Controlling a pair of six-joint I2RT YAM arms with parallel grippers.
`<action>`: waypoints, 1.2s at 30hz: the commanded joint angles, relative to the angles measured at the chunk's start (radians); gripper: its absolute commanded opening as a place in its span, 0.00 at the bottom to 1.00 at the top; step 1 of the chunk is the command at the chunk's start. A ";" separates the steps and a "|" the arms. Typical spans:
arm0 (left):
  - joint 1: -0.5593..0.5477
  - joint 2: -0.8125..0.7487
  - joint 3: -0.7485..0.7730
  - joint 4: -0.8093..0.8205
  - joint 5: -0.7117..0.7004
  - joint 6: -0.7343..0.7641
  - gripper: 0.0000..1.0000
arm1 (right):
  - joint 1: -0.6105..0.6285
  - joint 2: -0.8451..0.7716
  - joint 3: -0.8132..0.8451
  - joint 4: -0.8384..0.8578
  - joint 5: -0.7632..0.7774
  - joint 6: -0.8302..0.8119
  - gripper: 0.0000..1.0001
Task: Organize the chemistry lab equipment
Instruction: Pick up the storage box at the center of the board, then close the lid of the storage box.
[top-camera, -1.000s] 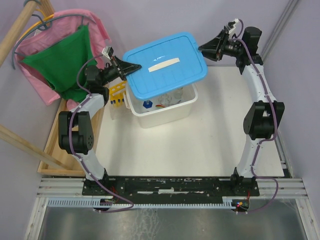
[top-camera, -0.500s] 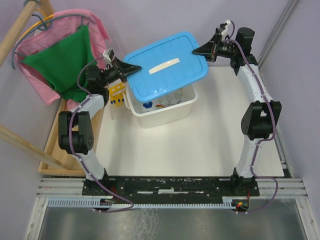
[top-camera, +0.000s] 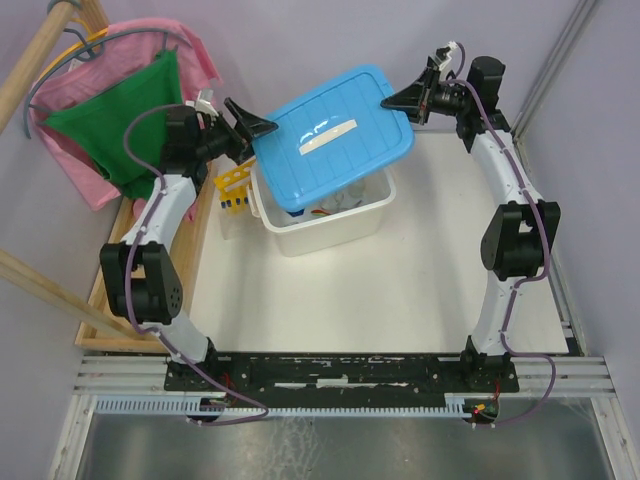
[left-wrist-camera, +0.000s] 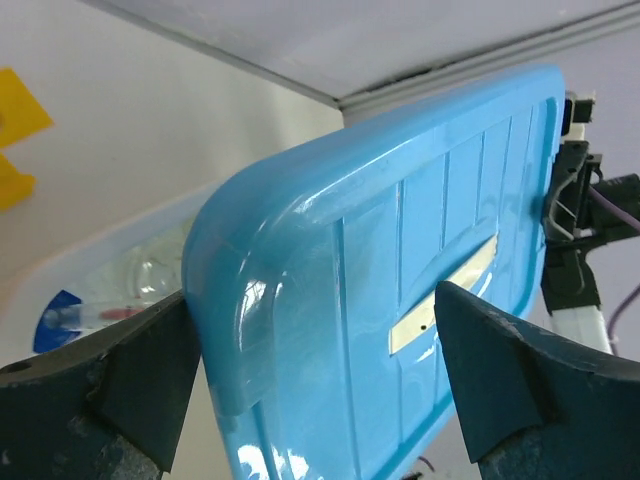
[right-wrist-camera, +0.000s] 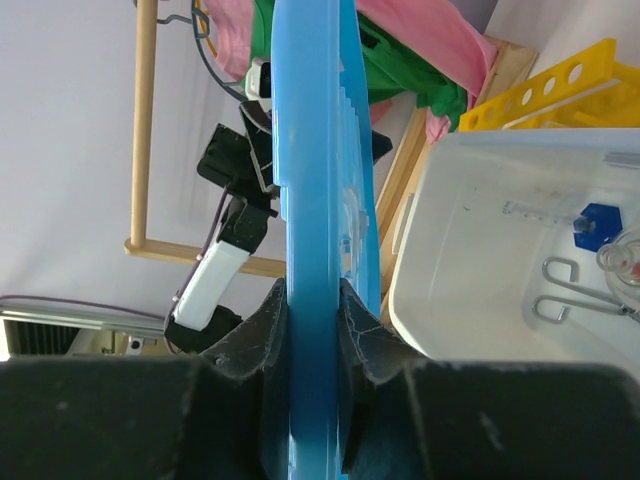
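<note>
Lid (top-camera: 330, 135) newly tilted, long axis claw-to-claw; right claw (top-camera: 396, 100) pinching it, left claw (top-camera: 260, 125) spread

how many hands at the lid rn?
2. Left hand sits open around the lid's left corner; right hand is shut on its far-right corner.

blue lid (top-camera: 335, 135), ribbed, sits tilted above white tub (top-camera: 330, 232), covering the back of it; the front part of the tub opening shows. pale strip (top-camera: 328, 136) across the lid top. tub stands on white table (top-camera: 400, 290), toward back left. pink cloth (top-camera: 195, 50) and green cloth (top-camera: 125, 125) hang on wooden frame (top-camera: 40, 55) at back left, green over pink. purple wall (top-camera: 300, 30) behind.
</note>
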 joint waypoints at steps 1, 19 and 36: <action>0.005 -0.108 0.068 -0.148 -0.183 0.192 0.99 | -0.002 -0.045 0.001 0.136 0.003 0.089 0.01; 0.007 -0.194 0.028 -0.164 -0.381 0.244 0.51 | 0.009 -0.078 -0.040 0.193 0.022 0.170 0.01; 0.004 -0.287 -0.002 -0.197 -0.456 0.317 0.50 | 0.106 -0.056 -0.058 -0.021 0.045 0.032 0.01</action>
